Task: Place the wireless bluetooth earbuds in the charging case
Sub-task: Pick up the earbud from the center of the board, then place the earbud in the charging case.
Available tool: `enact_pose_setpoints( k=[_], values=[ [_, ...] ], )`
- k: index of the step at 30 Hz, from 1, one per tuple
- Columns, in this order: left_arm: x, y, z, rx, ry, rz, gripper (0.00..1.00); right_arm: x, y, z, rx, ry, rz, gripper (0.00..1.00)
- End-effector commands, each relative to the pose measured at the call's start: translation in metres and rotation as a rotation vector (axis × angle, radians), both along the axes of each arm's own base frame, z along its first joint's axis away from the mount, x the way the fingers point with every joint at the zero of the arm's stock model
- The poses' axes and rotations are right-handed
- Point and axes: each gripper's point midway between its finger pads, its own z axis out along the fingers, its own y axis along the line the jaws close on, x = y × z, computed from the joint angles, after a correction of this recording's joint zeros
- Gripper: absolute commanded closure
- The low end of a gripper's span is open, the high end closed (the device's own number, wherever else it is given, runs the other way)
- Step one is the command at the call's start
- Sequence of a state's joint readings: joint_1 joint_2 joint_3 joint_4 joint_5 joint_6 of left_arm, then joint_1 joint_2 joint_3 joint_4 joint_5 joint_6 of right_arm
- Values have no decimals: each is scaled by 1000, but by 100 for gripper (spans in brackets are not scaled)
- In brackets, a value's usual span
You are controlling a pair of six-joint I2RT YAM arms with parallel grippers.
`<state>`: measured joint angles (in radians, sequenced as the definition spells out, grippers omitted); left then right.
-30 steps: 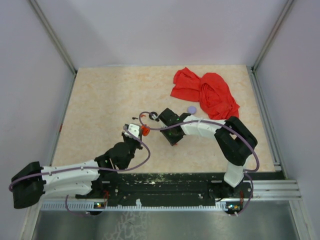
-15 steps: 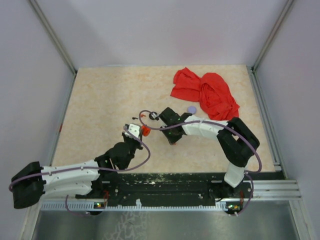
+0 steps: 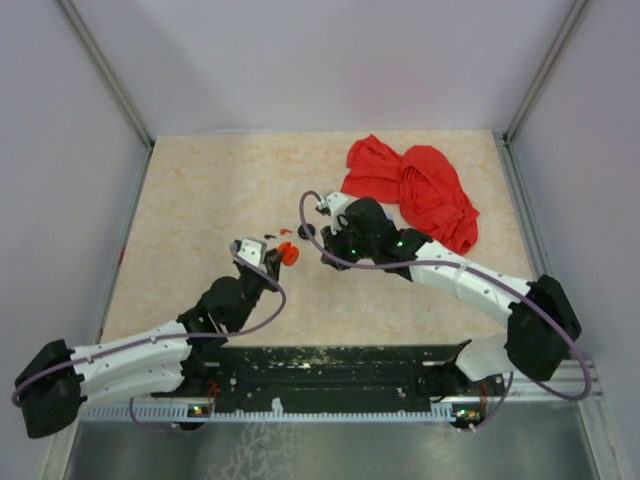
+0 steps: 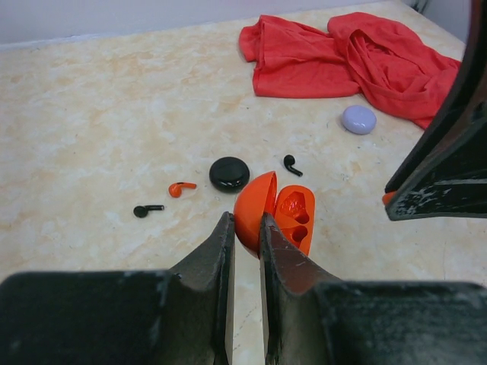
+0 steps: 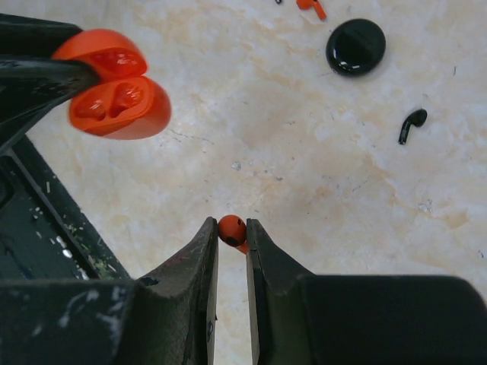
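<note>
Earbud (image 5: 232, 230) between right fingers (image 5: 199, 262) — pinched

Smooth plastic orange case (image 4: 288, 222) and orange earbud (image 5: 231, 230), glossy black puck (image 4: 229, 173), soft red cloth (image 4: 335, 53).

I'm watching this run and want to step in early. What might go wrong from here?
The right hand pinches the orange earbud at its very fingertips; it may slip or twist on the way.
The left hand grips the open orange case by one half only, so pressing in could swing or close it.
The other orange earbud lies beside a black earbud; a wrong pick is possible.
</note>
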<state>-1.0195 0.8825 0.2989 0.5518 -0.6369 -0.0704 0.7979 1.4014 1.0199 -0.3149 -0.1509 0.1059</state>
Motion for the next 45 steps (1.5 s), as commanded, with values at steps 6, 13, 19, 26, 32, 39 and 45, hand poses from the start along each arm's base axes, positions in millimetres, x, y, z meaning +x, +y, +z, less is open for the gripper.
enact_pose_setpoints(
  k=[6, 13, 19, 26, 32, 39, 45],
  values=[
    [-11, -17, -1, -67, -5, -191, 100, -10, 22, 103, 402, -196, 134, 91],
    [-17, -26, 6, -69, -50, -267, 100, -30, 31, 134, 582, -247, 224, 92],
    [-23, -33, 19, -68, -105, -323, 100, -40, 37, 141, 677, -229, 269, 93],
    [-27, -34, 27, -81, -144, -351, 100, -43, 44, 137, 719, -186, 288, 93],
    [-28, -30, 34, -107, -164, -340, 100, -40, 44, 128, 728, -163, 256, 93],
    [-31, -26, 38, -135, -177, -338, 100, -40, 48, 119, 764, -116, 243, 93],
    [-32, -25, 40, -148, -182, -336, 100, -41, 49, 118, 774, -99, 246, 93]
  ],
)
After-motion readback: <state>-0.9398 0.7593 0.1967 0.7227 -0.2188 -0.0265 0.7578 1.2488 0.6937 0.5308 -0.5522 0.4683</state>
